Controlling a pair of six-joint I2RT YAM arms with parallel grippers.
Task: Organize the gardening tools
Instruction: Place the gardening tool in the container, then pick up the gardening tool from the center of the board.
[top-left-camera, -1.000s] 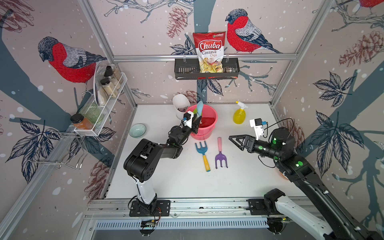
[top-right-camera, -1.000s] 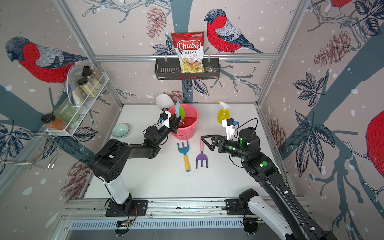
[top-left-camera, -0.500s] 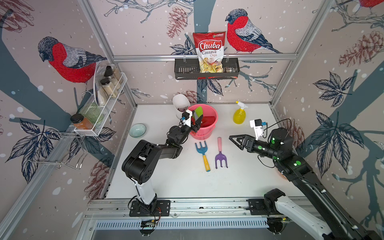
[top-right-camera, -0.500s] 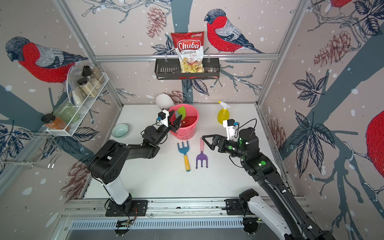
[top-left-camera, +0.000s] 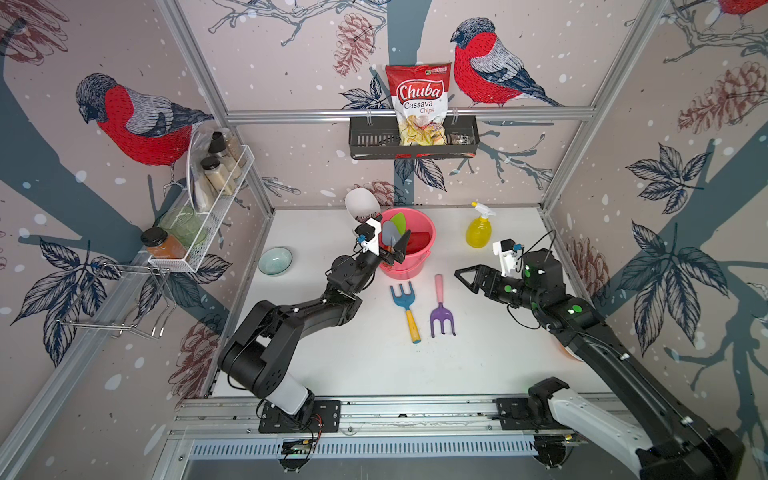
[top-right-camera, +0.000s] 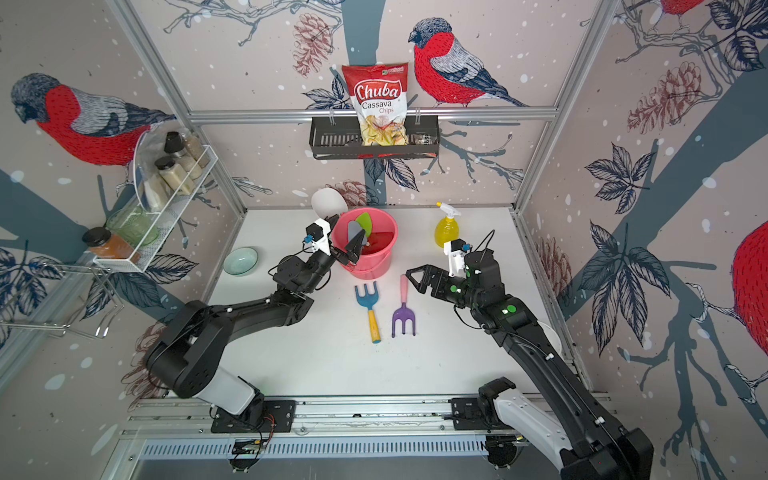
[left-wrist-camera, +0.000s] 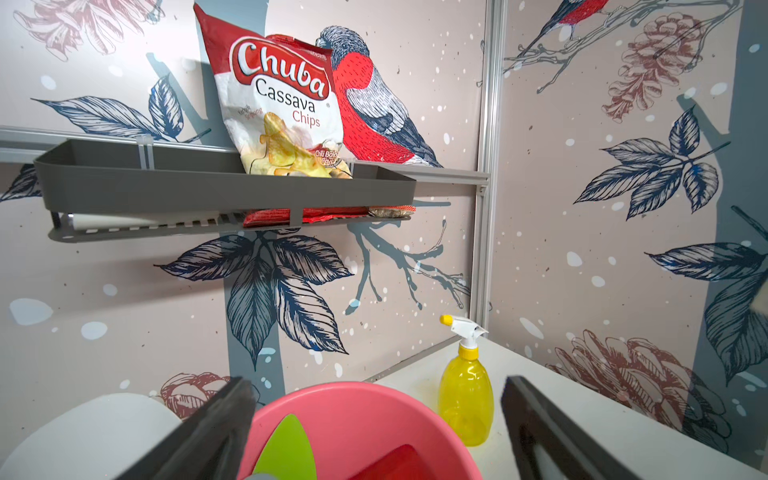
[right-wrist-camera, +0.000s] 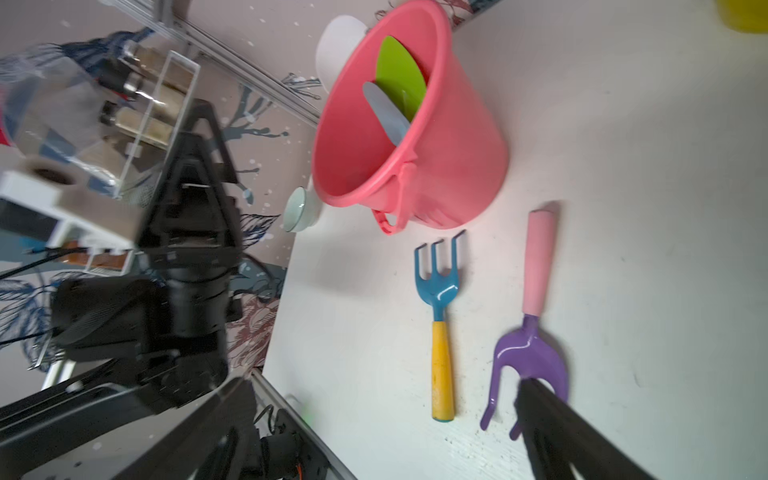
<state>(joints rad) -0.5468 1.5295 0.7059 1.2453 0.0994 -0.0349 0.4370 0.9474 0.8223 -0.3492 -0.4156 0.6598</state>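
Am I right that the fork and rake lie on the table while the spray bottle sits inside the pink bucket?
Not quite: the spray bottle stands on the table, apart from the pink bucket, as both top views show; the fork and rake do lie there.

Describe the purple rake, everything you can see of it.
The purple rake has a glossy purple three-pronged head and a straight pale pink handle, both looking like plastic. It lies flat on the white table, handle end toward the pink bucket, prongs toward the front edge. It sits beside the blue fork, roughly parallel and apart from it. Nothing grips it; only the table touches it.
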